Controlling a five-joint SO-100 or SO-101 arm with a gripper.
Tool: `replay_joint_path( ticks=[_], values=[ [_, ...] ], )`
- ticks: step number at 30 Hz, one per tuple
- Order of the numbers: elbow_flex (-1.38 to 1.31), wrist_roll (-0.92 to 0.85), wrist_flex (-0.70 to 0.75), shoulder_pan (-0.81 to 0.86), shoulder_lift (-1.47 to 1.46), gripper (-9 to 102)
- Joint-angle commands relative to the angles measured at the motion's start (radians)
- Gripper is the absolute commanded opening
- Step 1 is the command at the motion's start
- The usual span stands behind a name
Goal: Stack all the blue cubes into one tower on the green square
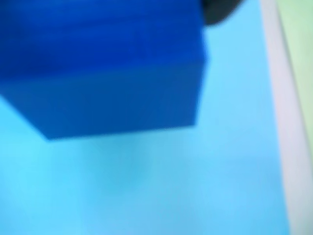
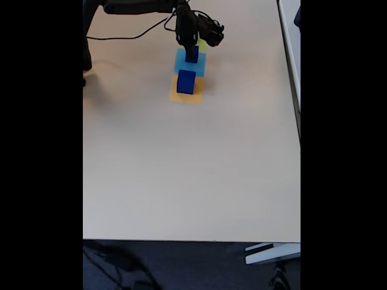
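Note:
In the fixed view my gripper (image 2: pixel 191 52) reaches down from the top over the light-blue square (image 2: pixel 197 65). It is shut on a small blue cube (image 2: pixel 191 56). In the wrist view that cube (image 1: pixel 102 68) looms blurred at the upper left, just above the light-blue square (image 1: pixel 195 186), with a faint shadow under it. A dark bit of a finger (image 1: pixel 221 11) shows at the top edge. A larger blue cube (image 2: pixel 186 81) stands on the orange square (image 2: pixel 187 95). The green square (image 2: pixel 202 43) peeks out beside the gripper, and its edge (image 1: pixel 299 34) lies at the wrist view's right.
The three flat squares lie in a row near the table's far edge (image 2: pixel 242 9). A black cable (image 2: pixel 127 35) runs across the table at the upper left. The wide beige tabletop (image 2: pixel 193 169) stretches toward the front.

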Motion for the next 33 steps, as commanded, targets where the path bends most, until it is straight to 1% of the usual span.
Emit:
replay_joint_path(
  ticks=[1,11,25,31,33],
  values=[
    [-0.061,-0.014,-0.026,0.009,0.009,3],
    [-0.017,0.029,-0.061,-0.006,0.003,2],
    [0.051,0.037,-0.060,-0.002,0.040,2],
    [0.052,0.046,-0.060,-0.005,0.040,4],
    [0.051,0.058,-0.060,-0.011,0.038,6]
  ],
)
